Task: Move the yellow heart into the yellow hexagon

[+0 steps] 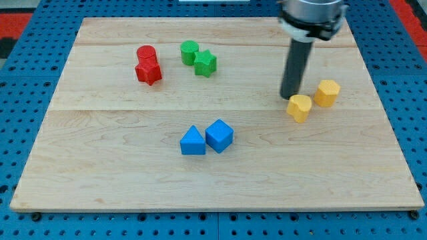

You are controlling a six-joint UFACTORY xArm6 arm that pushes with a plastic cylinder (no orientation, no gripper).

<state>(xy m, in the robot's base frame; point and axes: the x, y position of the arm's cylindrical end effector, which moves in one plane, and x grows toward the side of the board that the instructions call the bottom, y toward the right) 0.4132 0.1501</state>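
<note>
The yellow heart (299,107) lies at the view's right on the wooden board (120,180). The yellow hexagon (327,93) sits just up and right of it, a small gap between them. My tip (289,97) is at the end of the dark rod, touching or nearly touching the heart's upper left side, on the side away from the hexagon.
A red cylinder (146,53) and a red star (149,71) touch at the upper left. A green cylinder (189,52) and a green star (205,63) touch beside them. Two blue blocks (193,142) (219,135) sit together at the middle bottom.
</note>
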